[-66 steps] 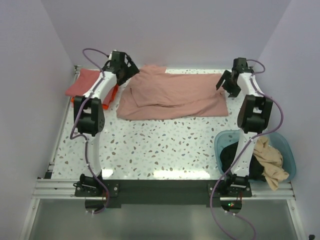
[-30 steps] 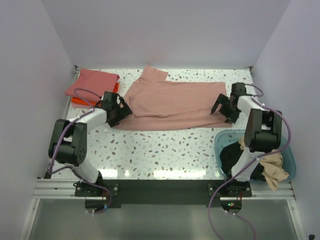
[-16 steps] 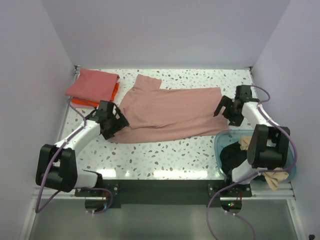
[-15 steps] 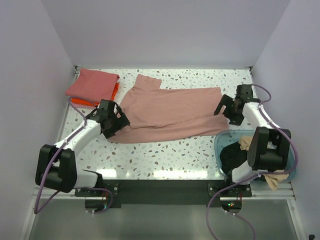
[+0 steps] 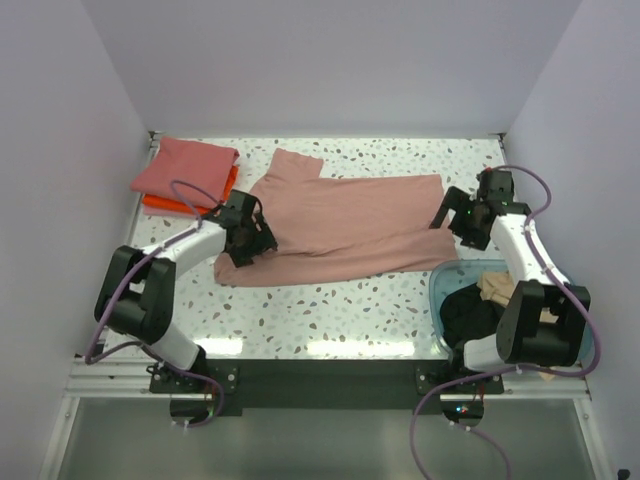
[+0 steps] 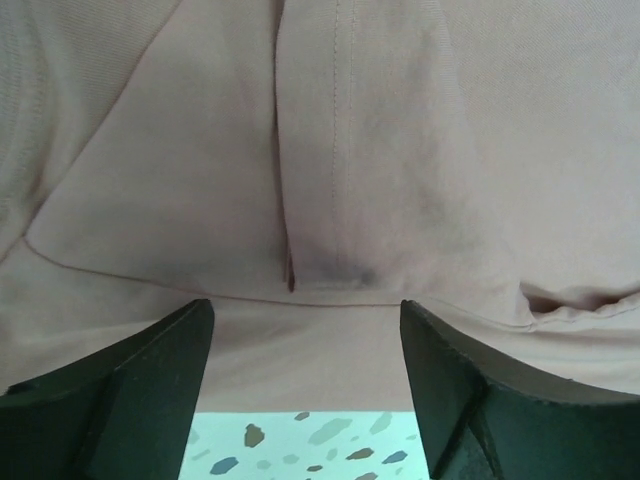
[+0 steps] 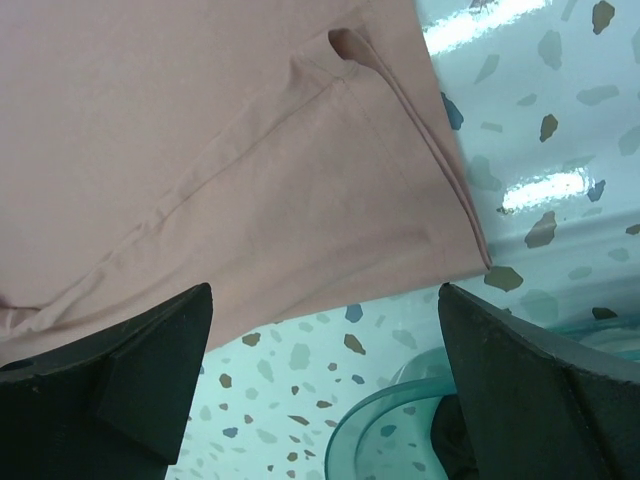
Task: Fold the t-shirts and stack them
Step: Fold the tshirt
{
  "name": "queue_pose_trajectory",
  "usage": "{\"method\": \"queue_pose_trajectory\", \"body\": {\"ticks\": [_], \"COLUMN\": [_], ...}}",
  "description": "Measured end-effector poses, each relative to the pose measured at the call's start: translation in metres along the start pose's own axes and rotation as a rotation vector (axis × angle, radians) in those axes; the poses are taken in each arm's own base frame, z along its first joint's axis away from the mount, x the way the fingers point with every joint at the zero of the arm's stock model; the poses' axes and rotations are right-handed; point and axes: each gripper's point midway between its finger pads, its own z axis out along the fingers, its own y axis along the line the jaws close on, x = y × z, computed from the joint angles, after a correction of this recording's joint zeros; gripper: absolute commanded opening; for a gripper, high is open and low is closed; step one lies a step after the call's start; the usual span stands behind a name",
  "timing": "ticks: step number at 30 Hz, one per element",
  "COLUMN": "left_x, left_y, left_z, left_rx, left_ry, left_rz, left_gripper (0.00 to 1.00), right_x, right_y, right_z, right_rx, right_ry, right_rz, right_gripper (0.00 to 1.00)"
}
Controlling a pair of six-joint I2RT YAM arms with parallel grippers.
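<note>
far left of the desk [image 5: 330, 300]: coral red shirt [image 5: 185, 165] folded on top of the orange shirt [image 5: 160, 204]. that's the stack, leave it alone.

left fingers [image 5: 250, 235] are apart and empty, low over the left end of the pink shirt [image 5: 350, 225]. left wrist cam shows a folded-in flap and the near hem between the tips, with bare desk just below the hem.

the pink shirt lies as a long band across the far middle of the desk, more than one layer thick. print isn't visible.

right fingers [image 5: 458, 215] are also apart and empty, over the shirt's right near corner. right wrist cam shows the doubled edge ending just short of the blue tub [image 5: 437, 285]. the black shirt [image 5: 465, 310] and tan shirt [image 5: 492, 288] sit in the tub.

my read: the step is pinching the left end by the flap for the next fold. how i'd do it:
- drop each side straight down onto the hem and take all layers, not just the top one
- on the left, bite past the flap seam so the flap doesn't slip out
- close just the left, keep the right open above the shirt
- keep the right side clear of the tub rim on the lift
</note>
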Motion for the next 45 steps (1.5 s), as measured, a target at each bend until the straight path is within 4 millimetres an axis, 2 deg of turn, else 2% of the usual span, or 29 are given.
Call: {"method": "queue_pose_trajectory", "body": {"ticks": [12,13,14,15,22,27,32,37,38,40,42,43,45], "left_x": [0.004,0.003,0.003,0.002,-0.015,-0.041,-0.071,-0.086,-0.089,-0.094,-0.101,-0.103,-0.107], "left_y": [-0.01,-0.011,-0.012,-0.014,-0.031,-0.061,-0.091,-0.109,-0.112,-0.118,-0.124,-0.128,-0.135], "left_z": [0.021,0.022,0.022,0.023,0.019,0.017,0.031,0.049,0.052,0.055,0.055,0.054,0.053], "left_rx": [0.009,0.009,0.009,0.012,0.039,0.079,0.103,0.107,0.107,0.115,0.128,0.139,0.161], "left_ry": [0.034,0.034,0.034,0.033,-0.004,-0.059,-0.097,-0.104,-0.106,-0.115,-0.129,-0.135,-0.142], "left_rz": [0.006,0.007,0.008,0.005,0.022,0.053,0.09,0.131,0.139,0.157,0.179,0.188,0.223], "left_gripper": [0.27,0.21,0.02,0.0,0.0,0.0,0.0,0.02,0.19,0.2,0.28,0.49,0.62], "right_x": [0.005,0.005,0.005,0.006,0.006,0.007,0.007,0.007,0.007,0.007,0.007,0.007,0.008], "right_y": [-0.002,-0.002,-0.002,-0.002,-0.003,-0.003,-0.003,-0.006,-0.007,-0.008,-0.008,-0.009,-0.009], "right_z": [0.0,0.0,0.0,0.0,0.0,0.0,0.0,0.0,0.0,0.001,0.001,0.001,0.003], "right_rx": [0.007,0.008,0.008,0.009,0.009,0.01,0.011,0.025,0.03,0.037,0.038,0.039,0.042], "right_ry": [0.017,0.018,0.018,0.019,0.02,0.023,0.023,0.023,0.022,0.02,0.021,0.023,0.029], "right_rz": [0.001,0.001,0.001,0.001,0.001,0.0,-0.002,-0.003,-0.003,-0.005,-0.005,-0.005,-0.006], "right_gripper": [0.99,0.99,0.99,0.99,0.99,0.99,0.99,0.99,0.99,0.99,0.99,0.99,0.99]}}
